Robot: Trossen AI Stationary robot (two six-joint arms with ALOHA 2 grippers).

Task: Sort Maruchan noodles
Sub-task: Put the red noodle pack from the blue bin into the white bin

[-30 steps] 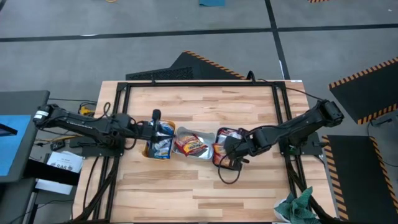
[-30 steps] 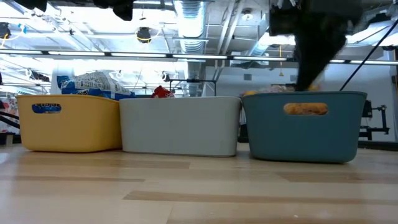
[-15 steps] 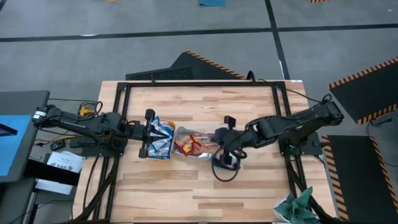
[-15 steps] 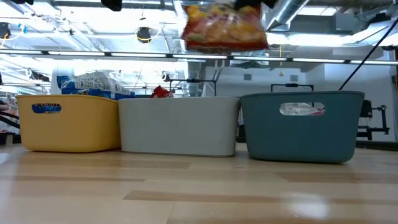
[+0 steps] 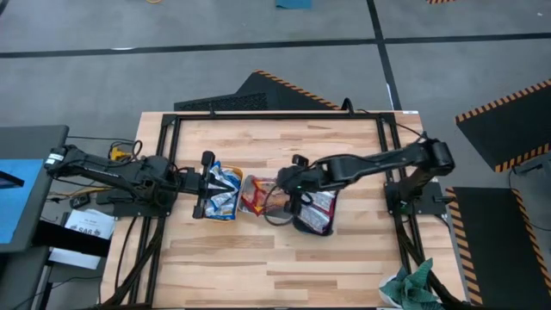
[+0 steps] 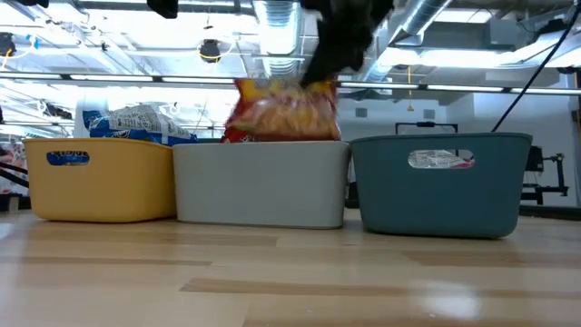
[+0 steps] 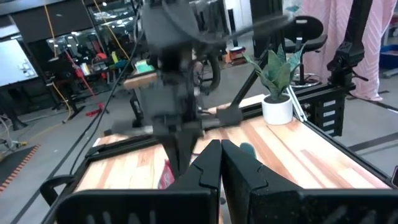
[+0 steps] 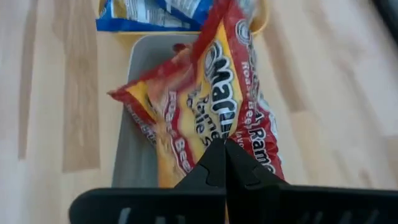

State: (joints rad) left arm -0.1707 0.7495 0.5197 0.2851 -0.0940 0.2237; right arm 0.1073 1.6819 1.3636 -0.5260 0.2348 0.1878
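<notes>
A red-orange packet (image 8: 214, 118) is pinched by one edge in the closed right hand (image 8: 224, 163) and hangs over the grey tray (image 6: 261, 182), the middle one of three. The grip is only on a corner, so the packet could slip out early or swing; if released off-centre it could catch the tray rim and tip onto the table (image 5: 284, 258) or slide into the orange tray (image 6: 100, 177) beside it. The left hand (image 7: 219, 163) is shut on nothing and waits over the orange tray, where blue-and-white packets (image 5: 222, 191) are piled; a clash with the right arm is possible if either drifts toward the shared edge. Counts: three trays, orange, grey, teal tray (image 6: 442, 186); one red-orange packet held; at least one more red packet already in the grey tray; white-and-red packets (image 5: 320, 211) in the teal tray, exact number cannot be told.
</notes>
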